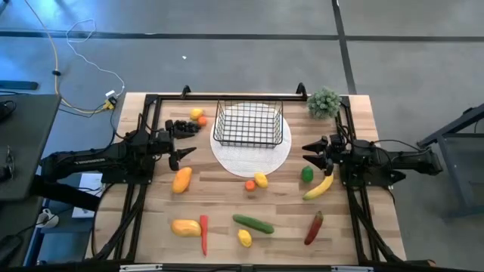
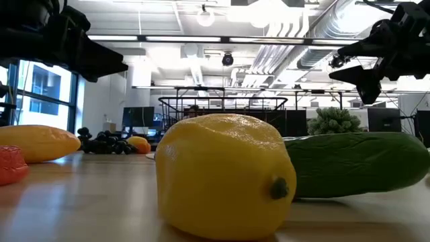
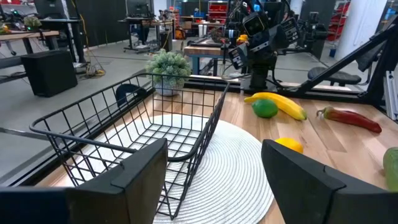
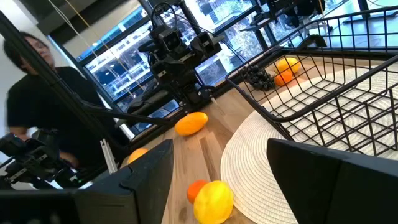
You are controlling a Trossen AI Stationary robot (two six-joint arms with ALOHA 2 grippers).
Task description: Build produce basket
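The black wire basket stands on a round white disc at the far middle of the table. Produce lies loose around it. Dark grapes and a lemon are at the basket's left, and an orange mango lies nearer. At the right lie a banana and a green fruit. A cucumber and a red chilli lie near the front. My left gripper hovers open left of the disc. My right gripper hovers open right of it. Neither has anything between its fingers.
A bushy green plant clump sits at the far right corner. More produce lies at the front: a lemon, a second mango and a second chilli. A small orange fruit and another lemon rest at the disc's near edge.
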